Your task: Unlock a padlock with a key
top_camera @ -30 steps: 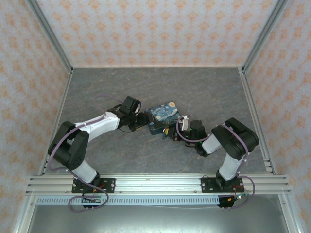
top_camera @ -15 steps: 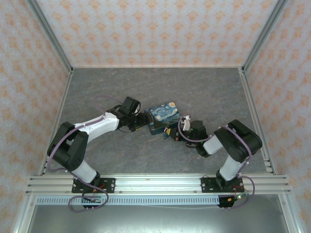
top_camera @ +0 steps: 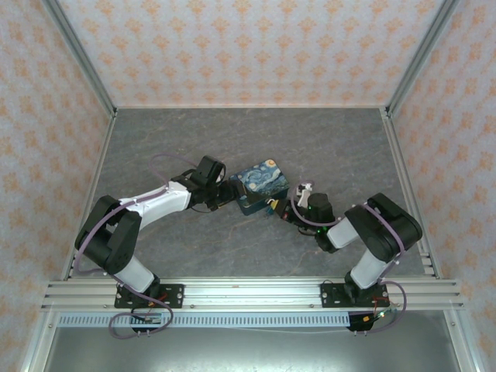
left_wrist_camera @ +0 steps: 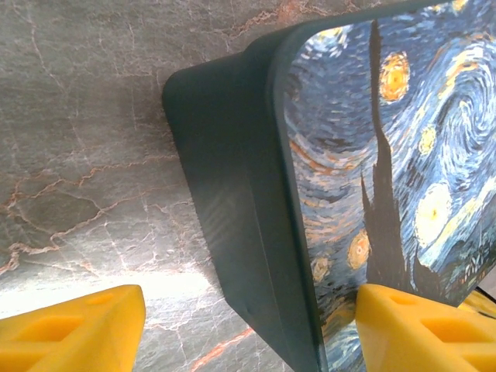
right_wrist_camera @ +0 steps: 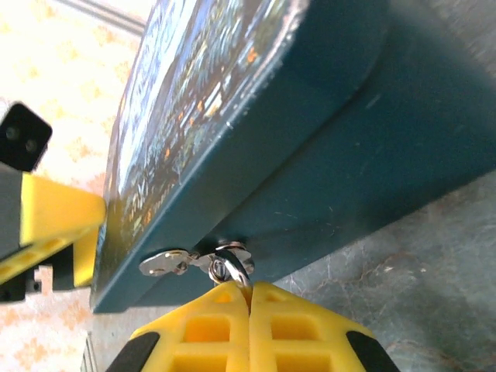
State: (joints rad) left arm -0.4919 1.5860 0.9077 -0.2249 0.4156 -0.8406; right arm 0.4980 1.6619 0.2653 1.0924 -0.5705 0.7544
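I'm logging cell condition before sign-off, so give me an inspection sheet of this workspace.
Surface: grey marbled tabletop, no spills seen.
Job's things: flat rectangular tin box with starry-night print and dark teal sides, mid-table; small silver-shackled padlock on the clasp at its teal side.
Clutter: nothing seen.
Tools: left tool straddles the box's end, jaws apart; right tool shut at the padlock.
Cables: purple cable looped beside the left arm.
Surroundings: orange-patterned walls, aluminium frame rail at near edge.
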